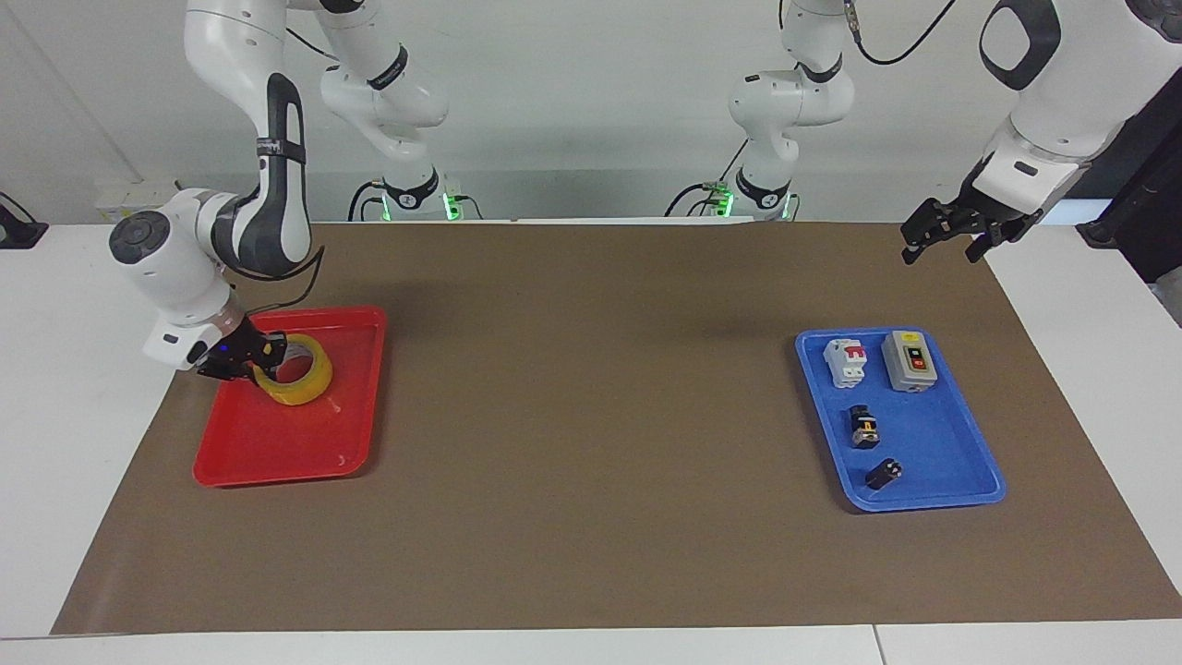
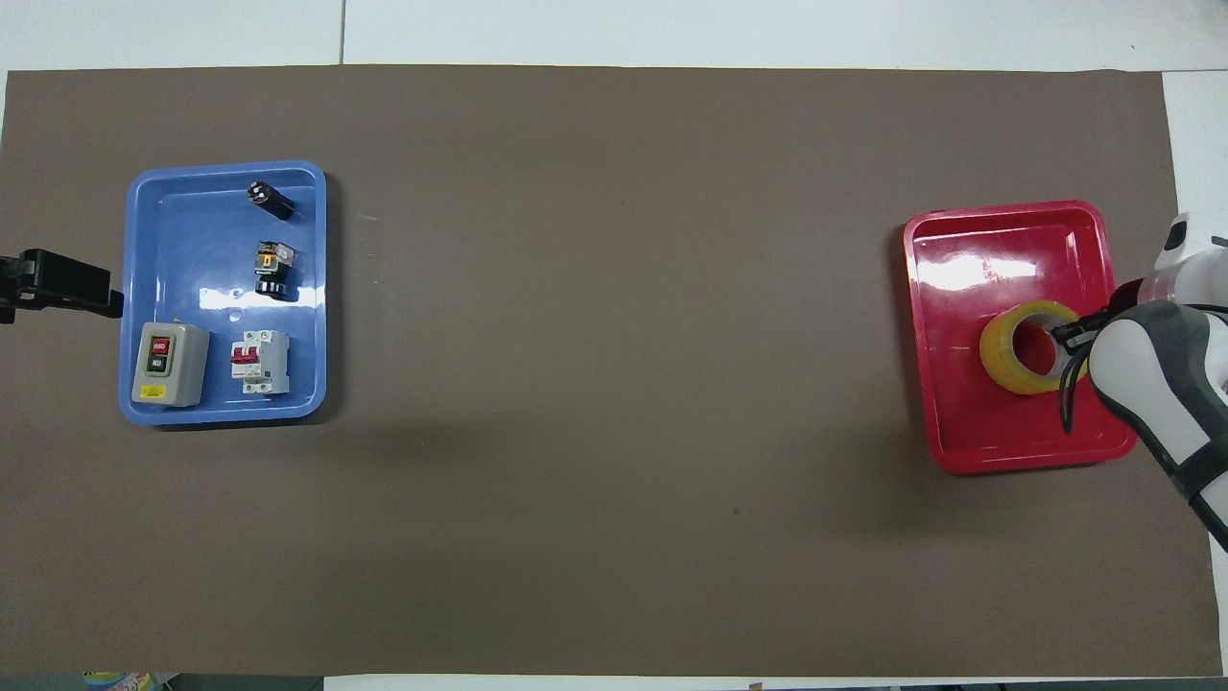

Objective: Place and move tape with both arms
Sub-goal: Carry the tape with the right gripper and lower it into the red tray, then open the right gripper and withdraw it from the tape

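The yellow tape (image 1: 312, 389) sits low in the red tray (image 1: 277, 453), in the part nearer the robots, and I cannot tell whether it touches the tray floor. My right gripper (image 1: 263, 355) is shut on the roll's wall, at the side toward the right arm's end of the table. The overhead view shows the tape (image 2: 1003, 369), the right gripper (image 2: 1067, 334) and the tray (image 2: 998, 240). My left gripper (image 1: 942, 238) is open and empty. It waits in the air over the mat's edge at the left arm's end and also shows in the overhead view (image 2: 58, 288).
A blue tray (image 1: 933, 434) at the left arm's end holds a white breaker (image 1: 846, 361), a grey switch box (image 1: 910, 361) and two small black parts (image 1: 864, 428). A brown mat (image 1: 591, 416) covers the table between the trays.
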Motion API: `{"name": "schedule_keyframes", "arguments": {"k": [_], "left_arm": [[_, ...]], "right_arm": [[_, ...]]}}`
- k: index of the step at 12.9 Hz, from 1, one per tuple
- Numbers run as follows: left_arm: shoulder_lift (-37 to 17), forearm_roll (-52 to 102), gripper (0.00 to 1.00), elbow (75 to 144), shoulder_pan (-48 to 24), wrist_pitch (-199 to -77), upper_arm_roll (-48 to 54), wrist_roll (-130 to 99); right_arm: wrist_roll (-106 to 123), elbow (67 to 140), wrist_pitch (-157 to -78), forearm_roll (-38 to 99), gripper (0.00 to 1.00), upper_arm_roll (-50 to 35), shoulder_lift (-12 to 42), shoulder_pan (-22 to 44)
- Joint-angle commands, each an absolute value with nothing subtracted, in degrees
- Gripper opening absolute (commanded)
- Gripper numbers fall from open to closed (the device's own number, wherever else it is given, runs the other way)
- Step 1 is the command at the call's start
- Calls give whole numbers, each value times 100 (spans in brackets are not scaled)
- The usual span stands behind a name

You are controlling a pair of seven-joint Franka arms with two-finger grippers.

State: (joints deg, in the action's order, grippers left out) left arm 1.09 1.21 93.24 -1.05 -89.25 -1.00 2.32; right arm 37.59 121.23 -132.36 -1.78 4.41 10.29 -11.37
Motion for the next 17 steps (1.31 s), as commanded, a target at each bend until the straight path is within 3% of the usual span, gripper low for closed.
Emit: {"name": "schedule_keyframes", "arguments": {"k": [1, 5, 6, 7, 11, 17], "left_arm": [[237, 176, 100, 9431, -70, -8912, -79, 308], [237, 176, 100, 9431, -70, -8912, -88, 308], [237, 176, 100, 9431, -79, -8903, -79, 316], [237, 176, 100, 9431, -70, -8903, -88, 308], [237, 176, 100, 9439, -79, -8912, -79, 308], [237, 176, 100, 9431, -70, -8912, -88, 308]], "right_arm": [[3665, 12261, -13491, -176, 0, 343, 940, -1213], [3665, 12348, -13351, -132, 0, 343, 897, -1160], [3665, 12349, -13307, -132, 75, 343, 896, -1151], [3674, 12296, -13237, -132, 100, 334, 896, -1160], [3639, 11701, -12414, 122, 100, 212, 809, -1151], [2745, 9241, -9443, 115, 100, 193, 607, -1160]]}}
